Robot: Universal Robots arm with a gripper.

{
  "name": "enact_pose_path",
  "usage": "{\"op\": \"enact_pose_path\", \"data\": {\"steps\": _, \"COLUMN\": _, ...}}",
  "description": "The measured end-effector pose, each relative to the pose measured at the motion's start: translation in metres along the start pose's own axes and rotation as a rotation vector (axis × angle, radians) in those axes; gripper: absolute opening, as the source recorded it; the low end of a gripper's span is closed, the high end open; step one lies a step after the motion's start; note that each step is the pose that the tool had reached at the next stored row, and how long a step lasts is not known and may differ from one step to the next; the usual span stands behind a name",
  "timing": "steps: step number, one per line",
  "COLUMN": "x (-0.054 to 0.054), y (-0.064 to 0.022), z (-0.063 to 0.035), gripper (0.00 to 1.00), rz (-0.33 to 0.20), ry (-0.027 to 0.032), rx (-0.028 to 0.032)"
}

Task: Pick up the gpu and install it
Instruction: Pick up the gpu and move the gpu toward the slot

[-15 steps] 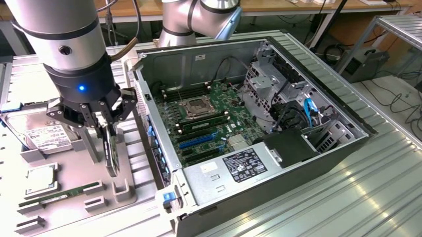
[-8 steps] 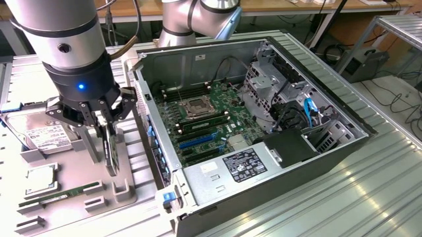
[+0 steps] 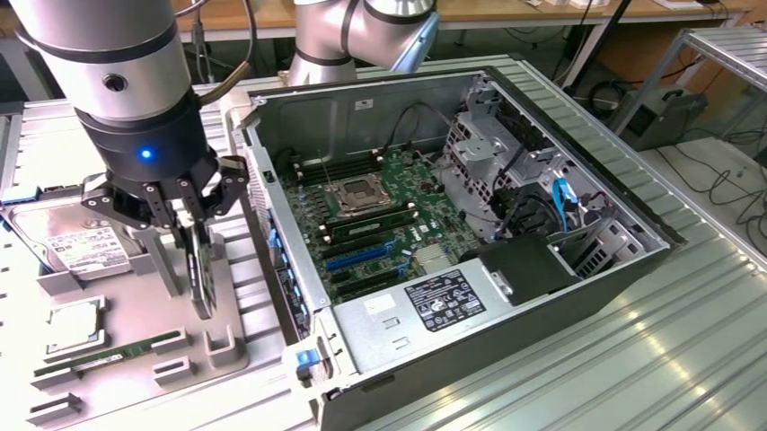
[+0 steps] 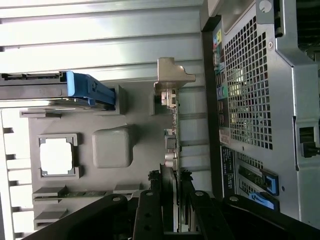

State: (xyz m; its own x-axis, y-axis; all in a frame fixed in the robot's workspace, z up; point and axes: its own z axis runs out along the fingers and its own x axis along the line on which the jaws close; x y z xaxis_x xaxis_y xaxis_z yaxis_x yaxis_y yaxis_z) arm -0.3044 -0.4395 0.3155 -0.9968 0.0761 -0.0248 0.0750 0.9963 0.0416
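Observation:
The gpu (image 3: 203, 289) stands on edge over the grey parts fixture (image 3: 228, 352) at the exterior view's left, beside the open computer case. My gripper (image 3: 182, 260) comes down on it from above, with a finger against each face of the card. In the wrist view the gpu (image 4: 172, 131) runs edge-on away from the black fingers (image 4: 149, 206), which clamp it from both sides. Its silver end bracket (image 4: 171, 75) is at the far end. I cannot tell whether the card's lower edge still rests in the fixture's slot.
The open computer case (image 3: 623, 269) lies on its side to the exterior view's right, with the motherboard and its blue card slots (image 3: 359, 256) exposed. A hard drive (image 3: 74, 250), a processor (image 3: 72, 325) and a green memory stick (image 3: 110, 356) sit on the fixture. The case's rear panel (image 4: 250, 100) is close to the card.

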Motion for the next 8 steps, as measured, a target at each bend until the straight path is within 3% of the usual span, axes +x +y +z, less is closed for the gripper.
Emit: {"op": "enact_pose_path", "data": {"steps": 8, "x": 0.0, "y": 0.0002, "z": -0.0033, "gripper": 0.27, "rz": 0.0, "ry": 0.0002, "rx": 0.0001}}
